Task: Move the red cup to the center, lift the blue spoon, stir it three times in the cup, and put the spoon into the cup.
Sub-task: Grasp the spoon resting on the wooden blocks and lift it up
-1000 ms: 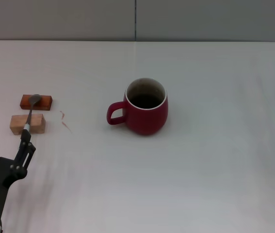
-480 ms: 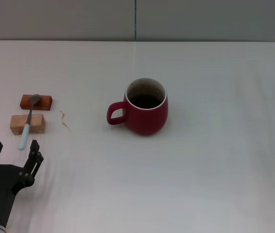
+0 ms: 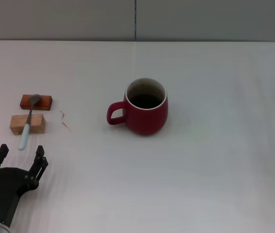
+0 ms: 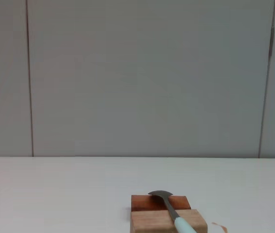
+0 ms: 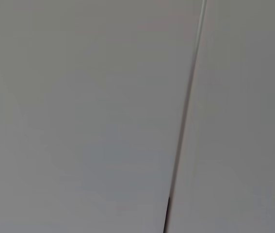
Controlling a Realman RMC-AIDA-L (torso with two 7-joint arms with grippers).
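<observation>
The red cup (image 3: 146, 107) stands upright near the middle of the white table, its handle pointing to the left. At the left, the blue spoon (image 3: 28, 123) lies across two small wooden blocks, its grey bowl on the far one and its pale handle end jutting out past the near one. It shows too in the left wrist view as the spoon (image 4: 171, 209). My left gripper (image 3: 21, 154) is open just in front of the handle end, nothing between its fingers. The right gripper is out of view.
A red-brown block (image 3: 36, 101) and a pale wooden block (image 3: 27, 124) carry the spoon. A thin reddish scrap (image 3: 65, 121) lies to their right. A grey panelled wall (image 3: 137, 19) bounds the table's far edge.
My left gripper has come down toward the table in front of the spoon's handle, which is now uncovered. Spoon and cup have not moved.
</observation>
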